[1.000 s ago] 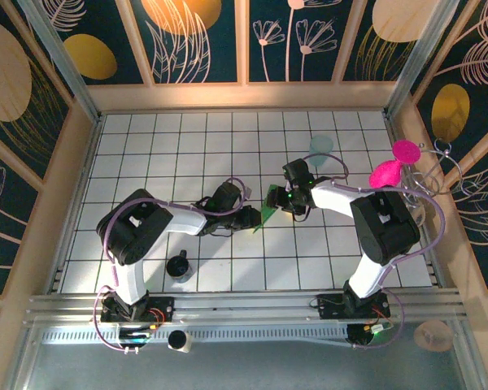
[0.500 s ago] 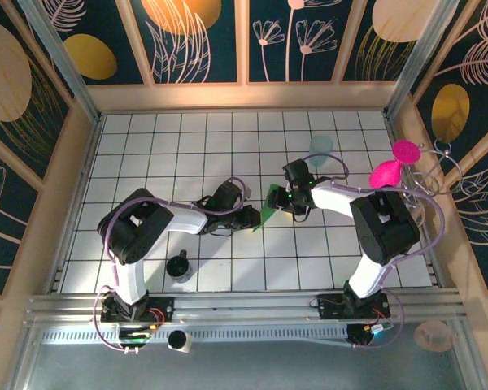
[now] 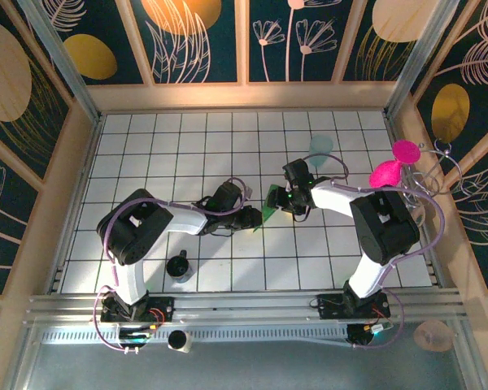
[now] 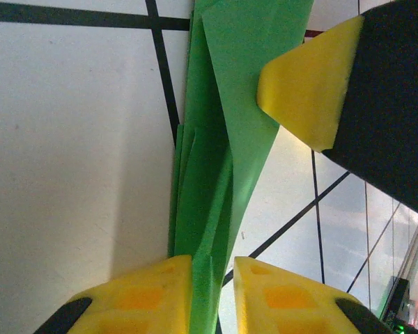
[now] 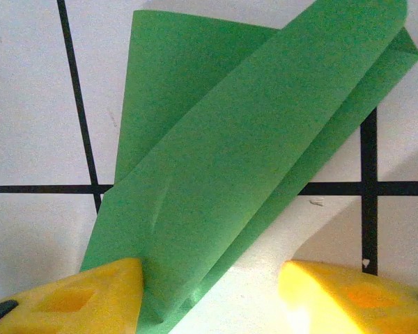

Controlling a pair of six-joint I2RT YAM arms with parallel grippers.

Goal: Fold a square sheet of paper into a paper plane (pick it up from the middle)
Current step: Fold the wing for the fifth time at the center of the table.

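My left tool (image 4: 212, 271) stands slightly open around the folded green paper (image 5: 251, 139). My right tool (image 5: 209, 275) stands open, one finger touching it. I should press the crease flat, slowly.

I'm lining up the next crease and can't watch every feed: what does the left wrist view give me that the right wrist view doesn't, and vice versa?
Left wrist: the left gripper slightly open around the narrow folded end of the green paper, its layers stacked, with one right fingertip against the paper's far part. Right wrist: the right gripper open, a curled flap leaning on one finger, the other finger apart from it. Both: the same creased green paper on the white gridded table.
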